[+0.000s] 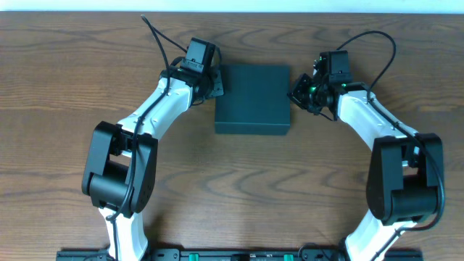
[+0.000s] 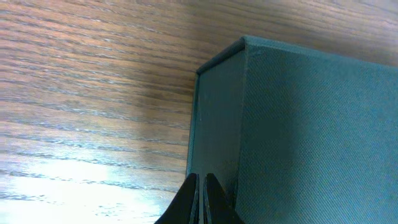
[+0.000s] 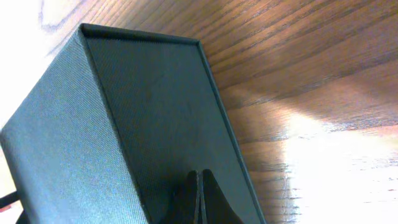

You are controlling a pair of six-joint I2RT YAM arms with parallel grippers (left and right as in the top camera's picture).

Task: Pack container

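Seen from above, both sets of fingertips are hidden under the wrist housings. Each wrist view cuts the container off at the frame edge. Its lid lies flat and shut, so the inside is hidden, and the hinge side cannot be made out.

The container sits on the worktop between the two sets of fingers. The left fingers are pressed together just at its left wall. The right fingers are likewise together against its right wall. Whether either pair touches it cannot be told.

The box is nearly square, with no clear long axis, and lies square to the worktop's edges. It is matte dark teal with a fine cloth-like weave and crisp corners; the worktop is grained wood.
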